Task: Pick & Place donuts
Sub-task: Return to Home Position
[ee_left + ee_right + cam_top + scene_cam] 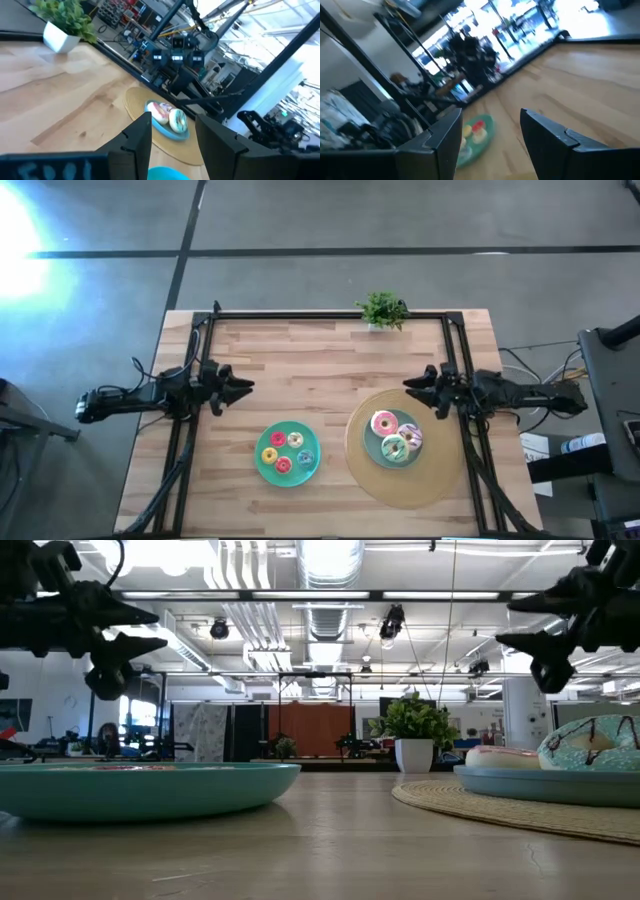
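Note:
Three larger frosted donuts (396, 436), pink, green-white and white, lie on a teal plate (370, 442) that rests on a round woven mat (404, 475) at the table's right. Several tiny donuts (286, 451) in red, yellow and cream lie on a second teal plate (262, 467) near the table's middle. My left gripper (245, 387) hovers open above the table's left side, pointing right. My right gripper (412, 388) hovers open above the mat's far edge, pointing left. In the low view both grippers, left (150, 628) and right (515, 622), hang high above the plates.
A small potted plant (382, 311) stands at the table's far edge. A black frame (330, 314) runs along the far edge and down both sides. Bare wood lies between the two grippers.

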